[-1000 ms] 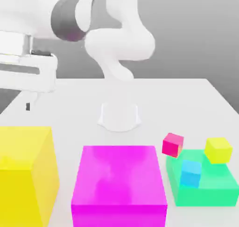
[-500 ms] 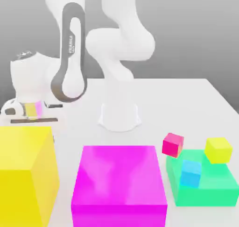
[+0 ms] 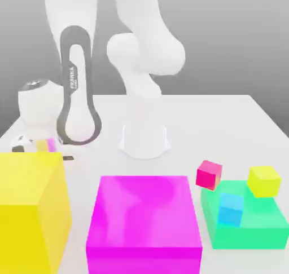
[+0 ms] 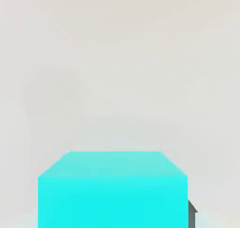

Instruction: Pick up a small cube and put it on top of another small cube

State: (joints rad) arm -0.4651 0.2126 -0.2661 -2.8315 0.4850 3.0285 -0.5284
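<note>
The small cube is bright cyan and sits right in front of the hand camera on the pale table. One dark fingertip lies against its side, so the grip looks shut on it. In the exterior view my gripper is low over the table on the exterior view's left, just behind the big yellow block, which hides the fingertips and the cube there. A sky-blue small cube rests on a green block at the exterior view's right.
A big magenta block stands in the front middle. A small yellow cube sits on the green block, and a small pink-red cube is at its far corner. The arm's white base stands mid-table.
The arm has swung down to the exterior view's left, and the hand has sunk lower behind the big yellow block. The other cubes have not moved.
</note>
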